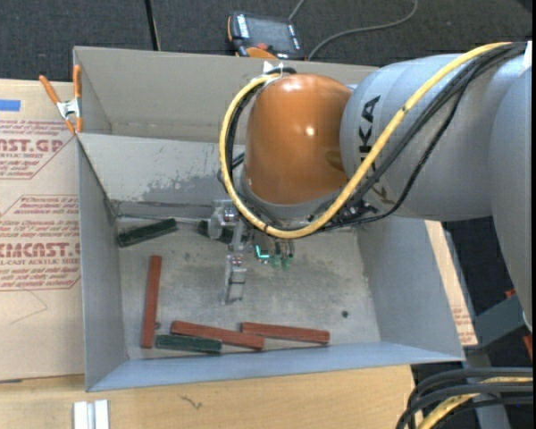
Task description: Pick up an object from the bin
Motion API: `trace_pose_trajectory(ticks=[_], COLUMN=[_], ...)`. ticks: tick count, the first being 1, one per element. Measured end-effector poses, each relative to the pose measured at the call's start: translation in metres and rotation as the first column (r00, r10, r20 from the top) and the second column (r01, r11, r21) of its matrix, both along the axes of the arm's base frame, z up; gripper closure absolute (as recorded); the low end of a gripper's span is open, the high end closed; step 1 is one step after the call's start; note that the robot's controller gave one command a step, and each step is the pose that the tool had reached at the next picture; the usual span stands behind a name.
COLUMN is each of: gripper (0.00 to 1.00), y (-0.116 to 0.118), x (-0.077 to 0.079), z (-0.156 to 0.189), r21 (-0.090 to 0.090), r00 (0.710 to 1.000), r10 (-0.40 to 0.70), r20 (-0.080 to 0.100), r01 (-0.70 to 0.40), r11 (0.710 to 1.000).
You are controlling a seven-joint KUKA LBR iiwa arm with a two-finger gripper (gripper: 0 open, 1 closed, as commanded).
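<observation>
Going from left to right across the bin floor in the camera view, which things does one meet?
dark green stick by the far wall → red-brown stick along the left wall → dark green stick by the near wall → middle red-brown stick → gripper → rightmost red-brown stick

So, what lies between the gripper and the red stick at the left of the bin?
Nothing lies there. In the camera view, the stretch between the gripper and the left red stick is bare bin floor.

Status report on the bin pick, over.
Gripper low over bare floor of grey metal bin, centre. Nearest: long red-brown flat stick, by near wall, untouched. Dark green stick far left. Nothing between.
</observation>
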State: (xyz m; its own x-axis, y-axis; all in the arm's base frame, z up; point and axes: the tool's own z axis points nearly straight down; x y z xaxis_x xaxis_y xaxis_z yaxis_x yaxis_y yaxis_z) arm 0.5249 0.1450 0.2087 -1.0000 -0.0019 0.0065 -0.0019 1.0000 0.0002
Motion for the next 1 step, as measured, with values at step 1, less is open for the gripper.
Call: trace_pose_trajectory(ticks=[1], gripper=[0.0], y=[0.0392], x=[-0.0345], z=[-0.0948], r21=[0.0], r00=[0.983], r10=[0.183], r20=[0.0], r01=[-0.183], r11=[0.983])
